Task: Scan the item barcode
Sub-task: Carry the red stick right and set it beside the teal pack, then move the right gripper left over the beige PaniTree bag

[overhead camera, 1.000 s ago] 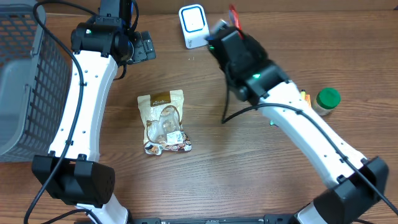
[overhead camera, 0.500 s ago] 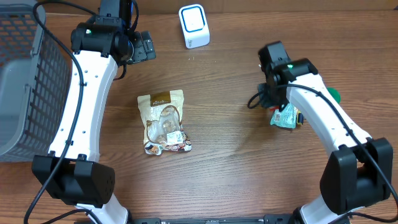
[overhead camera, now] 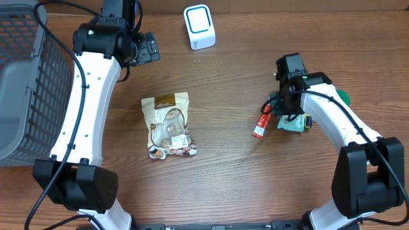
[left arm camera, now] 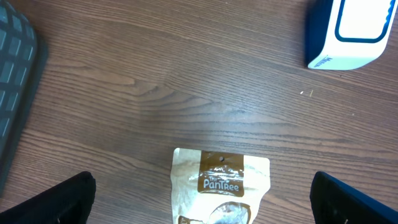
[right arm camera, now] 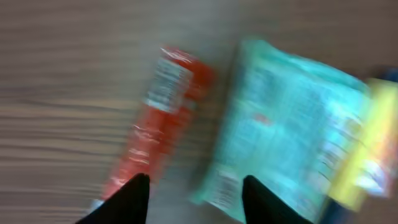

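Red packet (overhead camera: 261, 123) lying flat, teal pouch (overhead camera: 291, 124) just beside, scanner (overhead camera: 199, 25) well apart

Overhead looks down; wrists close, downward.

Slim red packet (overhead camera: 261, 126) lying flat and slanted; white-and-blue scanner (overhead camera: 199, 25) well apart from it.

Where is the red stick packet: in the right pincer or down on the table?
Down, lying flat on the table. The red stick packet lies beside the right pincer, whose fingers stand apart.
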